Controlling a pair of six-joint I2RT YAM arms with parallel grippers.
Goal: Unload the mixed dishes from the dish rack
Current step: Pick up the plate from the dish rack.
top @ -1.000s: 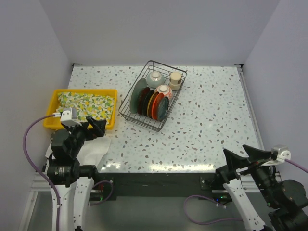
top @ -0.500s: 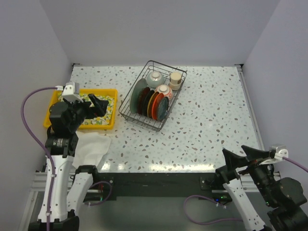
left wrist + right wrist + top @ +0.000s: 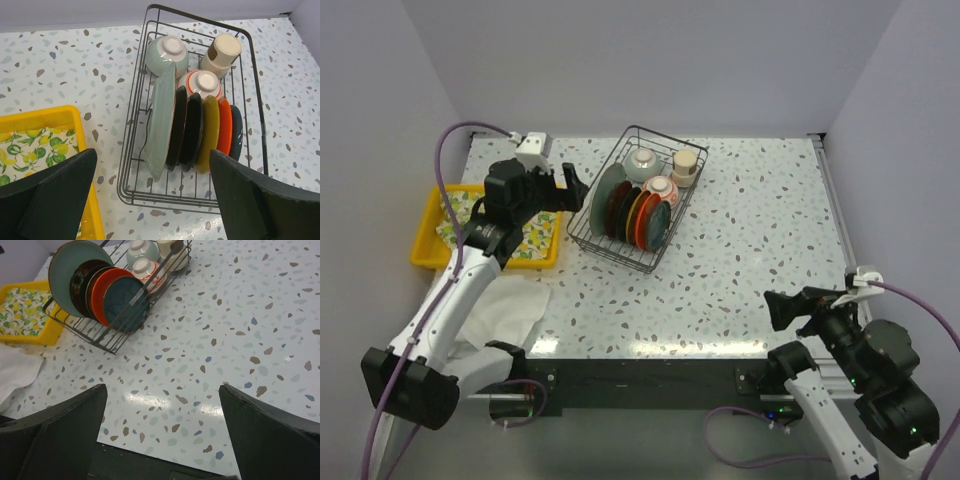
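Hovering with left hand (image 3: 565, 188) wide open, empty, beside black wire dish rack (image 3: 610, 250); right hand (image 3: 790, 305) same. Risk: clipping rack wire, toppling tightly packed upright round plates (image 3: 632, 212).

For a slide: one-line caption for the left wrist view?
Open left gripper faces the black wire dish rack, full of upright round plates, two upturned bowls and a beige cup.

The left arm stretches forward, the left hand (image 3: 568, 190) spread wide and empty. The right hand (image 3: 798, 306) hangs near its base, equally spread.
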